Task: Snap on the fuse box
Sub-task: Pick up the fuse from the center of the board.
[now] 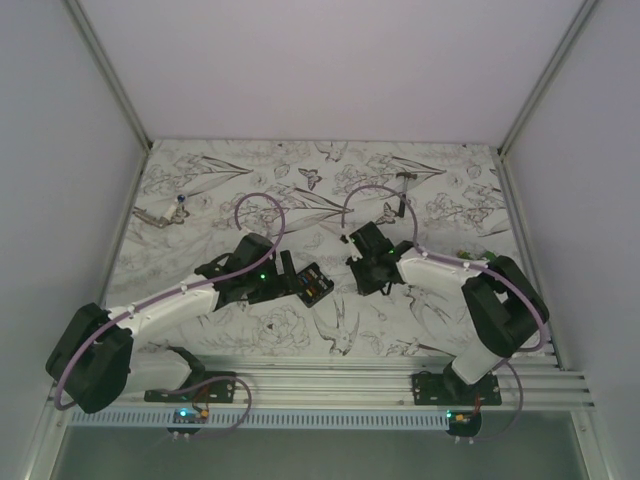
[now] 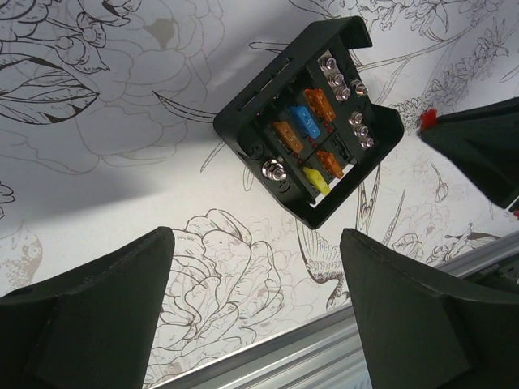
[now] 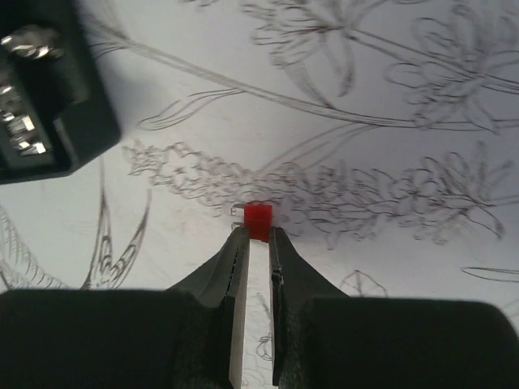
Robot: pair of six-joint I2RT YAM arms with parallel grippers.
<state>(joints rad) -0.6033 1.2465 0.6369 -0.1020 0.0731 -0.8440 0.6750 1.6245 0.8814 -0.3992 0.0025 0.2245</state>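
The fuse box [image 1: 315, 284] lies on the flower-patterned table between the two arms. It is a black open box [image 2: 312, 121] with orange, blue and yellow fuses and silver screw terminals showing. My left gripper [image 1: 287, 272] hovers just left of it, open, with nothing between its fingers [image 2: 258, 300]. My right gripper [image 1: 374, 283] sits to the right of the box, shut on a small red fuse [image 3: 259, 219] pinched at its fingertips [image 3: 258, 235]. That red tip [image 2: 428, 117] also shows in the left wrist view. A corner of the fuse box [image 3: 40, 97] is at the upper left of the right wrist view.
A small silver tool with a blue bit [image 1: 165, 213] lies at the back left. A small dark hammer-like item [image 1: 405, 180] lies at the back centre. A green object [image 1: 470, 257] peeks out behind the right arm. An aluminium rail [image 1: 330, 375] runs along the near edge.
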